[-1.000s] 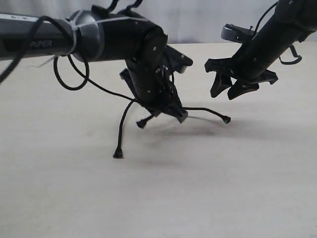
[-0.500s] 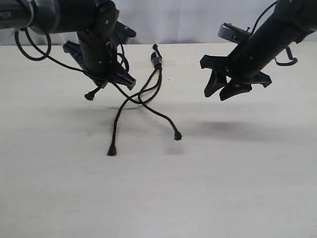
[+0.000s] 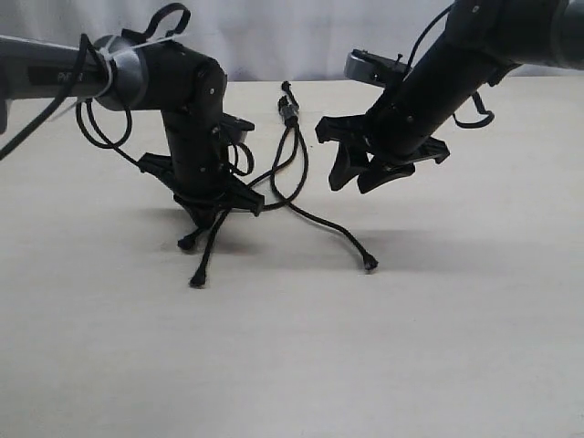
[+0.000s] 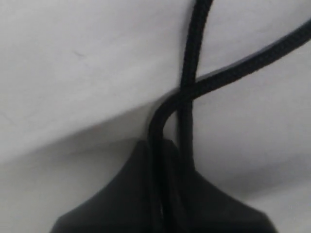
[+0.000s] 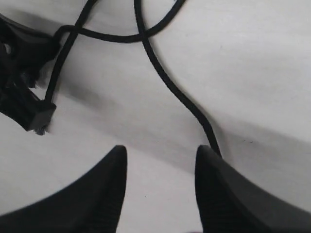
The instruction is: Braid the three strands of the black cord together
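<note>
The black cord's clasped top (image 3: 290,111) lies at the back middle of the table, and its three strands run toward the front. My left gripper (image 3: 212,208) (image 4: 163,145) is low over the table and shut on one strand (image 4: 156,121). A second strand (image 4: 190,58) crosses right beside it. Two flared tips (image 3: 187,243) (image 3: 196,281) lie just below that gripper. The third strand (image 3: 319,222) (image 5: 165,82) runs out to the right and ends in a tip (image 3: 369,265). My right gripper (image 3: 359,179) (image 5: 163,155) hovers open above it, with nothing between its fingers.
A thicker smooth robot cable (image 3: 89,137) loops off the left arm. The left gripper's body (image 5: 22,97) shows at the edge of the right wrist view. The pale table (image 3: 365,365) ends at a white backdrop (image 3: 301,36).
My left gripper carried its strand from the middle over to the left and came down low. The right strand's tip shifted. My right gripper moved left and nearer the cord, still open.
</note>
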Available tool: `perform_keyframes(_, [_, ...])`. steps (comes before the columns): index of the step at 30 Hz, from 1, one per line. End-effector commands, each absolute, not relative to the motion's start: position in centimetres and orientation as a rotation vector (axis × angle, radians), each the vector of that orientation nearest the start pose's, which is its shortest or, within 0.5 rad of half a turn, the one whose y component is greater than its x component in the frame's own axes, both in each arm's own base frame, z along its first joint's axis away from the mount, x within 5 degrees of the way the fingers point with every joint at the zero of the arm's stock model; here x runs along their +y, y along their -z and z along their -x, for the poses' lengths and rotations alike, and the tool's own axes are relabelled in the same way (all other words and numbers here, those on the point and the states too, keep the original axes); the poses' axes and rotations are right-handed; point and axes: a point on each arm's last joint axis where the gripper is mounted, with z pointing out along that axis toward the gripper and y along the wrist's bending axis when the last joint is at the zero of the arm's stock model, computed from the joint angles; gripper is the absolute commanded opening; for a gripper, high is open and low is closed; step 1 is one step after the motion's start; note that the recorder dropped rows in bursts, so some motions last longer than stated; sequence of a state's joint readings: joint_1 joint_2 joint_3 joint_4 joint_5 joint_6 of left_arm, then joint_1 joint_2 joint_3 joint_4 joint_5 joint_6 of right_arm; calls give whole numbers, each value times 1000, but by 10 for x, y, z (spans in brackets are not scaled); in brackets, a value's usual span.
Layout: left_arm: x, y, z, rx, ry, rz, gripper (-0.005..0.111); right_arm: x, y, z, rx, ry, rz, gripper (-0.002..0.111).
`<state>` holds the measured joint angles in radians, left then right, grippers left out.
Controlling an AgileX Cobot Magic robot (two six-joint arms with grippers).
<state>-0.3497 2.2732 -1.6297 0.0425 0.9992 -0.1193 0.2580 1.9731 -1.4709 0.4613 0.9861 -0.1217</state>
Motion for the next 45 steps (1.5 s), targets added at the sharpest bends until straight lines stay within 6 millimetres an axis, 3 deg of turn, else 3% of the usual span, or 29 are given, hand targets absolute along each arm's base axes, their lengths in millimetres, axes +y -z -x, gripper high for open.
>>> perform_keyframes(1, [-156,-95,-406,3157,0,-404,0,136,-208,-382,2896,-612,242,42])
perform_keyframes(9, [-199,-97,-389,3171,245,-430,0,135,-209,-387,2851,-591,221,42])
perform_keyframes(13, [-205,-103,-386,3168,322,-421,0,133,-208,-387,2852,-554,243,42])
perform_keyframes(18, [-200,-126,-389,3105,294,-462,1,131,-207,-387,2860,-521,237,48])
perform_keyframes(25, [-183,-161,-392,3022,169,-524,33,131,-207,-385,2883,-528,243,54])
perform_keyframes(29, [-161,-171,-395,3049,102,-498,42,132,-207,-382,2909,-542,255,54])
perform_keyframes(32, [-141,-178,-398,3072,88,-434,42,147,-206,-374,2928,-511,352,54])
perform_keyframes(37, [-110,-206,-403,3018,112,-305,42,192,-202,-354,2883,-271,614,54])
perform_keyframes(41, [-95,-238,-400,2943,120,-256,42,219,-200,-343,2823,-167,705,54])
perform_keyframes(45, [-91,-267,-392,2857,103,-263,42,242,-182,-331,2825,-113,795,54])
